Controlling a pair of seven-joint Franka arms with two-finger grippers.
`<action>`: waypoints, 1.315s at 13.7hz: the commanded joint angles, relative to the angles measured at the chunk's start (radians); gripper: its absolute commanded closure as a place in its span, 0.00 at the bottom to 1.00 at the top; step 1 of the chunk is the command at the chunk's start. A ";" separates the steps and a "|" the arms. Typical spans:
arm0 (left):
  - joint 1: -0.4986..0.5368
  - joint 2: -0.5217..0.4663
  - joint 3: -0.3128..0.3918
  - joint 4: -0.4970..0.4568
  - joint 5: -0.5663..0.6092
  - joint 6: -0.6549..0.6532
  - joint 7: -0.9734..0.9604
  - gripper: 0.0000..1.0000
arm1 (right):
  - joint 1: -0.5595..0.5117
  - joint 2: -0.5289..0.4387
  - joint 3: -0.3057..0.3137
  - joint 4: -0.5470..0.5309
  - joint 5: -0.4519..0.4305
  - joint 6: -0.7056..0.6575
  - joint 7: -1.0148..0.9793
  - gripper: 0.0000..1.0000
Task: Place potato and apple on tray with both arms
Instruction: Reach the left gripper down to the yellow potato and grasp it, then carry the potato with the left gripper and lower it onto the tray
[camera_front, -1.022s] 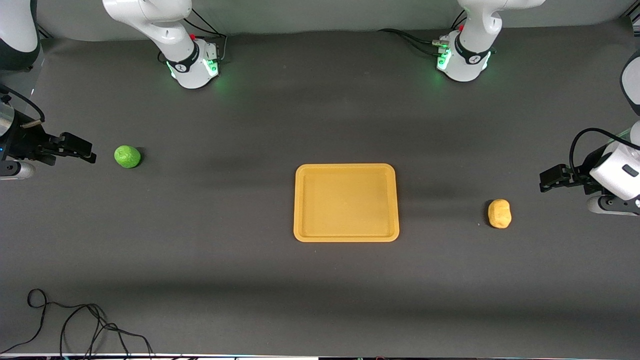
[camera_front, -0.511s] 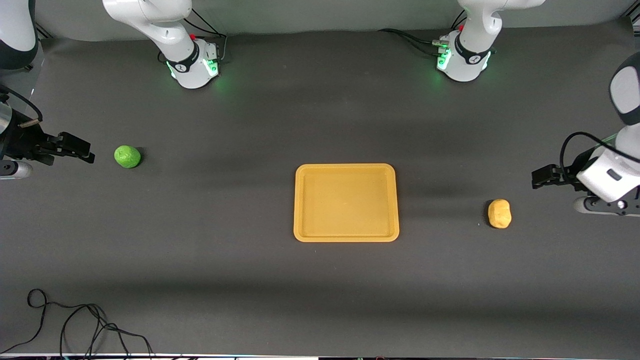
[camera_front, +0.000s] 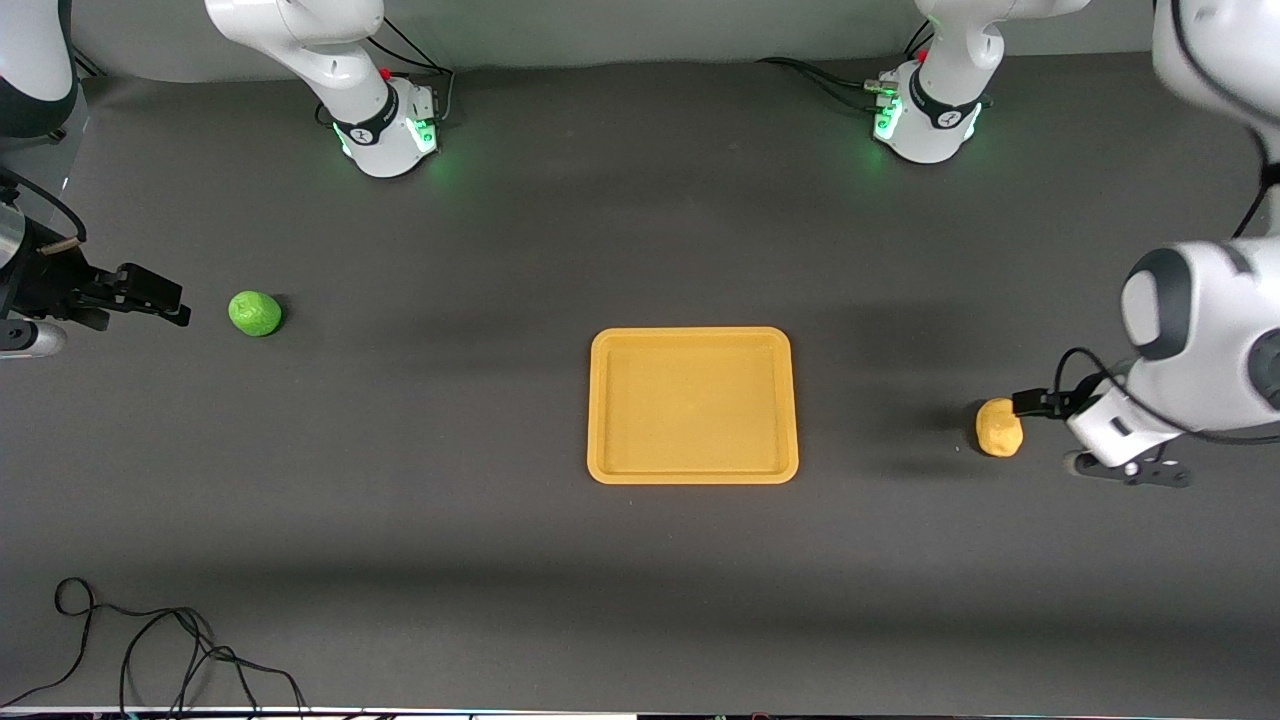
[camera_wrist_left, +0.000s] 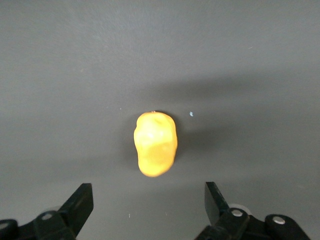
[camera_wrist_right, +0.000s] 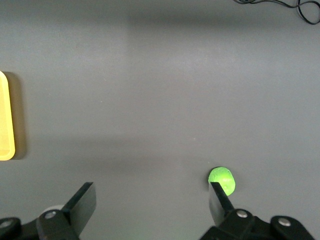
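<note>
The yellow-orange potato (camera_front: 999, 427) lies on the grey table toward the left arm's end, beside the orange-yellow tray (camera_front: 692, 405). My left gripper (camera_front: 1030, 402) is still well above the table, near the potato, open and empty. In the left wrist view the potato (camera_wrist_left: 155, 144) lies just ahead of the open left gripper (camera_wrist_left: 148, 192), not between its fingers. The green apple (camera_front: 255, 313) lies toward the right arm's end. My right gripper (camera_front: 150, 295) is open and empty high above the table, well off from the apple. The right wrist view shows the apple (camera_wrist_right: 221, 180) by one fingertip of the gripper (camera_wrist_right: 152, 195).
The tray is empty at the table's middle; its rim (camera_wrist_right: 5, 120) shows in the right wrist view. A loose black cable (camera_front: 150, 650) lies at the near corner toward the right arm's end. The arm bases (camera_front: 385, 130) (camera_front: 925, 125) stand along the table's edge farthest from the front camera.
My left arm has swung in and brought its gripper down toward the potato, still well above it. The right gripper has barely moved. Potato, apple and tray lie as before.
</note>
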 joint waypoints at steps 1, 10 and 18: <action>0.005 0.068 -0.001 -0.035 -0.006 0.071 0.030 0.00 | 0.006 -0.009 -0.013 0.004 0.015 -0.012 0.001 0.00; 0.008 0.150 -0.003 -0.014 -0.006 0.090 0.036 0.61 | 0.006 -0.009 -0.028 0.001 0.015 -0.014 0.000 0.00; -0.119 0.117 -0.021 0.278 -0.112 -0.285 -0.218 1.00 | 0.006 -0.011 -0.050 0.000 0.015 -0.012 -0.015 0.00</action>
